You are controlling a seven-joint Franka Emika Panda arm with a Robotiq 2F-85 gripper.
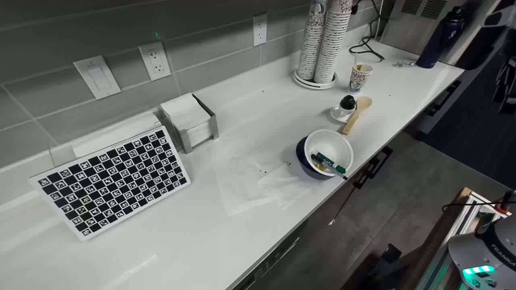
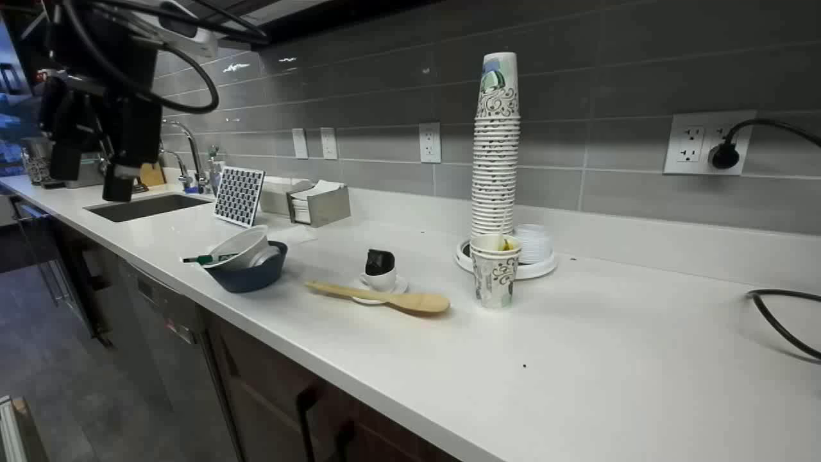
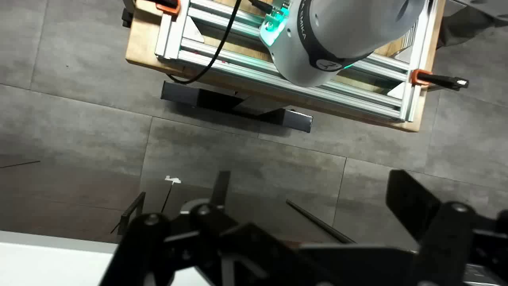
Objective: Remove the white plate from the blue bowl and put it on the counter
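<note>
On the dark band (image 1: pixel 500 249) of my arm (image 1: pixel 469 246) I read FRANKA in an exterior view, EMIKA in the wrist view.

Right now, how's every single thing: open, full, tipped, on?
Gripper: open, empty
White plate: tilted, holding green marker
Blue bowl: upright, plate inside
Wooden spoon: lying down
White teacup: upright, not empty
Patterned paper cup: upright
Paper-cup stacks: upside down
Napkin holder: filled
Checkered board: propped, leaning
Black plug: plugged in
Base light: lit
</note>
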